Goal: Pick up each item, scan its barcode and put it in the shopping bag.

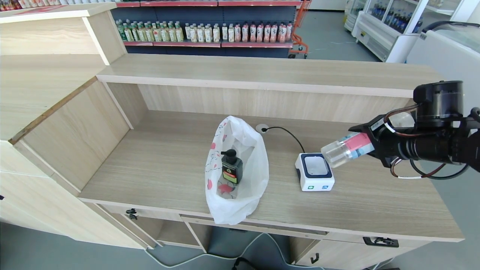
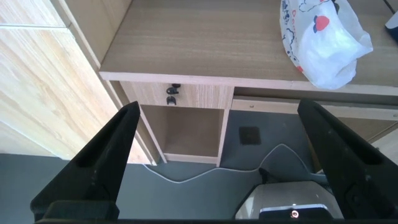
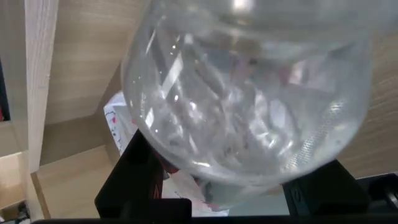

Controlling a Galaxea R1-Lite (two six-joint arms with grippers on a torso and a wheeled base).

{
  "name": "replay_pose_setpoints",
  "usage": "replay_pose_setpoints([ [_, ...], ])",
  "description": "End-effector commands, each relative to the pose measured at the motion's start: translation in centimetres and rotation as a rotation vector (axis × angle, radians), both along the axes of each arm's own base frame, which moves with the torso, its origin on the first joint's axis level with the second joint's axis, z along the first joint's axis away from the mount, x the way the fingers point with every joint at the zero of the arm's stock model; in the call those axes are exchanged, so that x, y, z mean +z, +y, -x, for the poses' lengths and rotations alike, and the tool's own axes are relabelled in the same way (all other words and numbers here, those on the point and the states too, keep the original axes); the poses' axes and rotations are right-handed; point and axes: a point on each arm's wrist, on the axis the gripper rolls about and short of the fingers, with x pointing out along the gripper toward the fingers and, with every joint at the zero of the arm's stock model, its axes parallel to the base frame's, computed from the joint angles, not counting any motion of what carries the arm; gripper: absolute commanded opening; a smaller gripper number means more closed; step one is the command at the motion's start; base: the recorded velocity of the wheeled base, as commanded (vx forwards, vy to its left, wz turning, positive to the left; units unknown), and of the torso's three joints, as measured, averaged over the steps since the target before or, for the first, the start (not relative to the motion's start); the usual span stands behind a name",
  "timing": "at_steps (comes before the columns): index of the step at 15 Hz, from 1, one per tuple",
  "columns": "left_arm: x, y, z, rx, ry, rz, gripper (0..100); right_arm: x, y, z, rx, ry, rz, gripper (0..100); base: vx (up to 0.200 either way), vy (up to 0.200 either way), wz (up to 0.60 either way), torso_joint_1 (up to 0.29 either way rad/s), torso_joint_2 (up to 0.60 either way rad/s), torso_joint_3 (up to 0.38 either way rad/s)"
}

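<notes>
Close by the scanner [image 1: 314, 171], the right hand [image 1: 366, 144] grips a clear bottle [image 1: 342, 152], tilted. The shopping bag [image 1: 257, 170] holds a dark pump bottle [image 1: 231, 169]; the left hand [image 2: 219, 115] is open.

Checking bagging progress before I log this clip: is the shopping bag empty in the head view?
No, a dark pump bottle stands upright inside the white shopping bag.

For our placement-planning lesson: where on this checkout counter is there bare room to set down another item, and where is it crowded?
Bare: the counter between the side wall and the shopping bag. Another lies right of the scanner, toward the counter's end. Crowded: the narrow gap between bag and scanner, with the cable behind and a bottle held close by.
</notes>
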Motion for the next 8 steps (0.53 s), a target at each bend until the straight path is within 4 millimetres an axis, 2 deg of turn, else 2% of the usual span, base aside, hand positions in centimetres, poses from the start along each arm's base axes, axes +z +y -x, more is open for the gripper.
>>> replay_pose_setpoints([
  [1,0.0,0.0,0.0,-0.001,0.000,0.002,100,-1.2,-0.4,-1.4,-0.031,0.044,-0.017,0,0.000,0.000,0.00,0.000,0.00,0.000],
  [3,0.0,0.0,0.0,-0.001,0.000,0.001,100,-2.2,-1.1,-2.2,-0.056,0.072,-0.020,0,0.000,0.000,0.00,0.000,0.00,0.000],
  [8,0.0,0.0,0.0,-0.001,0.000,0.002,100,-2.3,-1.2,-3.2,-0.064,0.065,-0.014,0,0.000,0.000,0.00,0.000,0.00,0.000],
])
